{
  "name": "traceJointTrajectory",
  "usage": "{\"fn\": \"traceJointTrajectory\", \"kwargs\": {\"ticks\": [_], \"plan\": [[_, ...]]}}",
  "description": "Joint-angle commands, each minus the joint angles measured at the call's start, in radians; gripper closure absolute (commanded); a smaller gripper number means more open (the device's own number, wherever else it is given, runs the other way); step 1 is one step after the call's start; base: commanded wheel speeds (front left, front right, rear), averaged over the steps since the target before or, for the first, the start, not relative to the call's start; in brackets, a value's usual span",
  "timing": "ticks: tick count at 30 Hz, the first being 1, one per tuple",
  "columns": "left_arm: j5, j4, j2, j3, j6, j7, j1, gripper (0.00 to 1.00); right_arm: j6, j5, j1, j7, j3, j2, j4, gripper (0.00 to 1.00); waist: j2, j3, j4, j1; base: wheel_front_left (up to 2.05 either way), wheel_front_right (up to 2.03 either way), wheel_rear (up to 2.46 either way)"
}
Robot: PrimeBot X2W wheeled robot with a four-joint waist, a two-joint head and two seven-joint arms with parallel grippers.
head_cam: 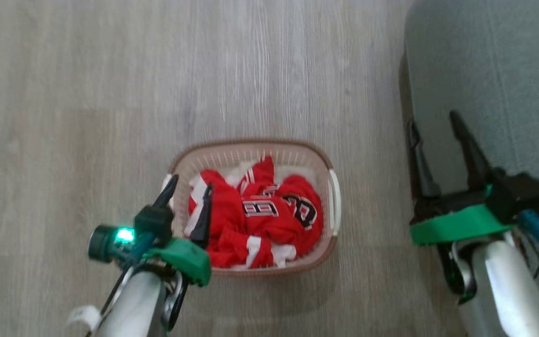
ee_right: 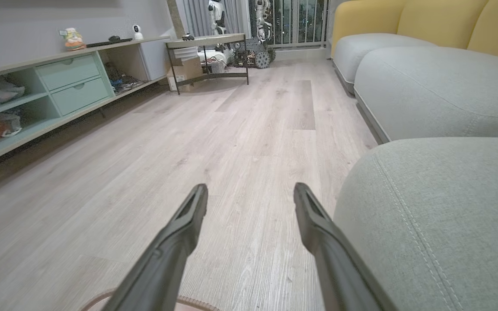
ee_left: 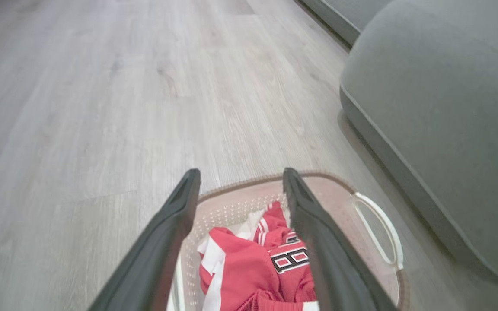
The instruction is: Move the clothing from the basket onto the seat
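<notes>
Red clothing (head_cam: 260, 215) with white trim and black numerals lies piled in the cream basket (head_cam: 332, 196) on the floor; the left wrist view shows the clothing (ee_left: 249, 268) and the basket (ee_left: 378, 224) from close above. My left gripper (head_cam: 191, 183) hangs open over the basket's left side, nothing between its fingers (ee_left: 167, 233). At the edge of the grey-green seat (head_cam: 494, 70), to the basket's right, my right gripper (head_cam: 433, 119) stands open and empty. In the right wrist view the right gripper (ee_right: 251, 194) points along the floor beside the seat (ee_right: 439, 216).
Pale wood floor (head_cam: 157, 84) spreads around the basket. More sofa cushions (ee_right: 426, 82) with yellow backs run on beyond the seat. A low green shelf unit (ee_right: 59, 86) lines the far left wall, a small table (ee_right: 208, 47) stands at the room's end.
</notes>
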State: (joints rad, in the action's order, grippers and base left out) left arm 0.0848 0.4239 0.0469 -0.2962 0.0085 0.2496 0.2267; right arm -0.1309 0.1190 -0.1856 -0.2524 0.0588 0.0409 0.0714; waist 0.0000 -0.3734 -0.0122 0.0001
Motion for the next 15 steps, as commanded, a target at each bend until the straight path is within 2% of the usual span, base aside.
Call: {"fn": "traceJointTrajectory", "kwargs": {"ticks": [1,15], "plan": [[-0.015,0.011,0.003,0.008,-0.008,0.012,0.049,0.0,0.0,-0.01,-0.027,-0.009,0.011,0.009,-0.044,0.0,0.0,-0.108,0.033,-0.0001,0.0,0.0,0.0],[-0.064,0.404,0.003,-0.203,-0.068,0.012,0.391,0.0,0.0,-0.018,-0.125,-0.009,-0.022,0.009,-0.131,0.0,0.0,-0.401,0.1,-0.0001,0.0,0.0,0.0]]}}
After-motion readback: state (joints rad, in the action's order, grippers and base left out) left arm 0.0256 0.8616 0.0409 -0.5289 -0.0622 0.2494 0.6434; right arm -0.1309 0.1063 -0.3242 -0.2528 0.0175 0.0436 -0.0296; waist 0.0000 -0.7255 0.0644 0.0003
